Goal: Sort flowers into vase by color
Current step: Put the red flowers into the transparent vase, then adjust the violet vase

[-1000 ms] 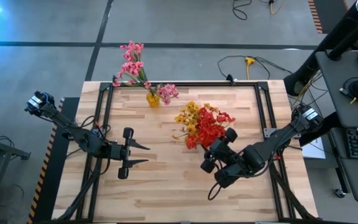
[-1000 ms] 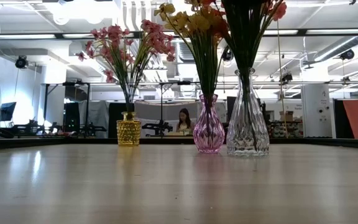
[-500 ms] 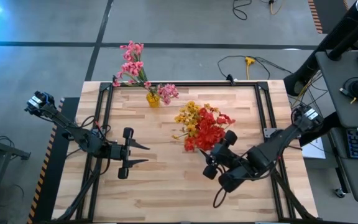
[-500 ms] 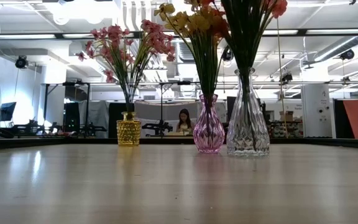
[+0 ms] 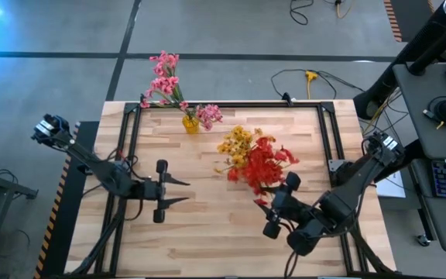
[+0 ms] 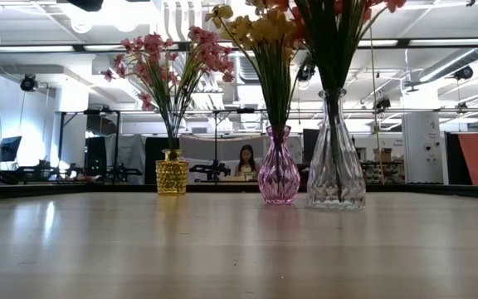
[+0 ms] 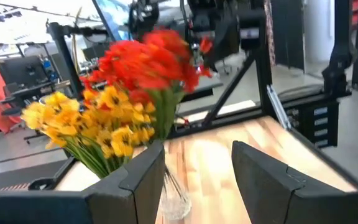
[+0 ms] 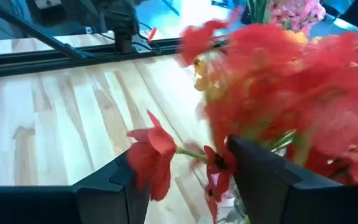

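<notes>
Red flowers upright in clear vase, just beside yellow bunch. Right gripper nearest, just below-right of red blooms, jaws spread, empty. Left gripper well apart, jaws spread, empty. Stems' long axis vertical.

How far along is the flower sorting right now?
Looks nearly done: pink flowers in the yellow vase, yellow flowers in the pink vase, red flowers in the clear vase. Right gripper is open beside the red bunch; left gripper waits open. No loose stems visible.
</notes>
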